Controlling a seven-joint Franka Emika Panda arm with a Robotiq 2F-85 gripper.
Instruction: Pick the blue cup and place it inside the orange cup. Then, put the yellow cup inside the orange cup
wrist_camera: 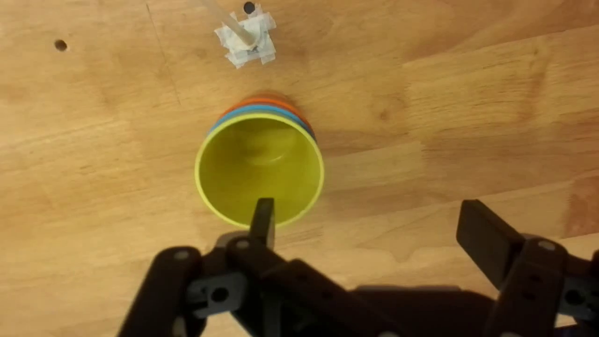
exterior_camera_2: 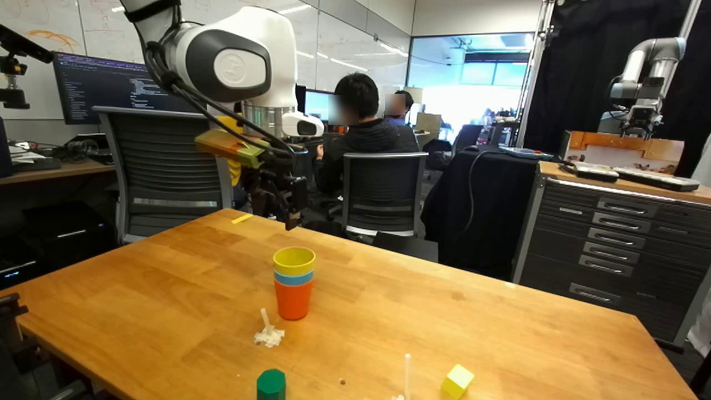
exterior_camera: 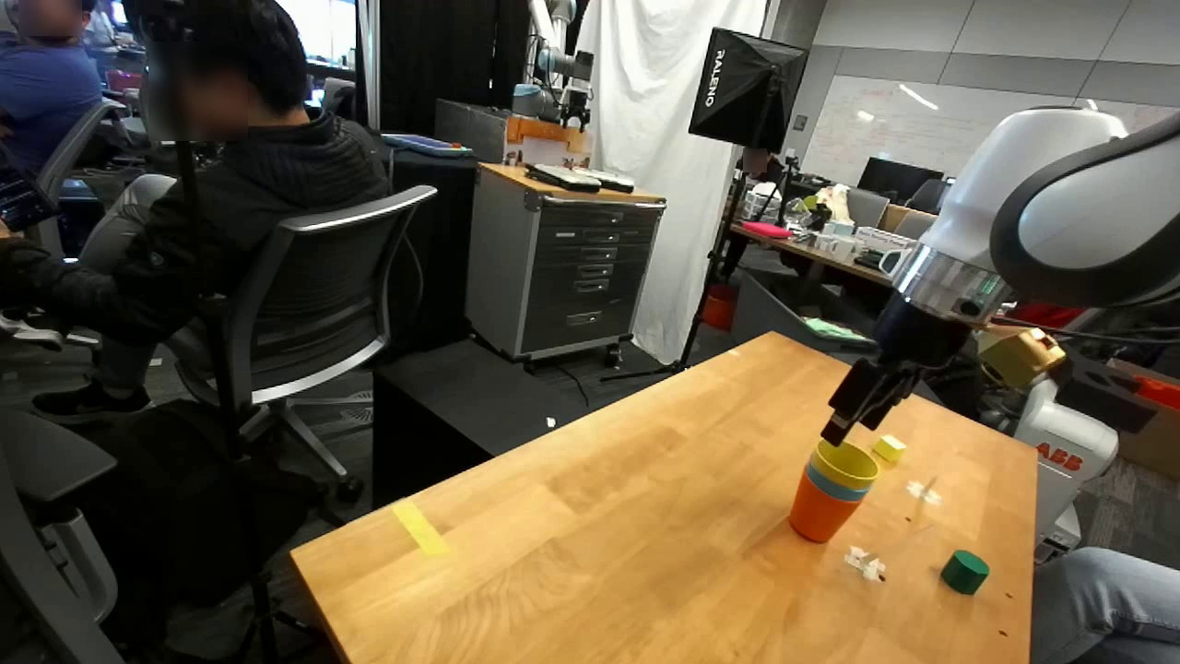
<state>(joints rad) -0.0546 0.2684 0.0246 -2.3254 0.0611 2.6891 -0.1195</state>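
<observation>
Wooden table (exterior_camera: 599,516), 3 upright nested cups (exterior_camera_2: 294,282), gripper (wrist_camera: 368,208) above, jaws apart

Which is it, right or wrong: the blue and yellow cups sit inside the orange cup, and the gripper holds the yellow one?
The grip is wrong: the wrist view shows the gripper open, holding nothing. The blue cup and yellow cup sit inside the orange cup.

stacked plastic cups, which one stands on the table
The orange tapered plastic cup stands on the wooden tabletop; the blue plastic cup and yellow plastic cup nest inside it.
</observation>
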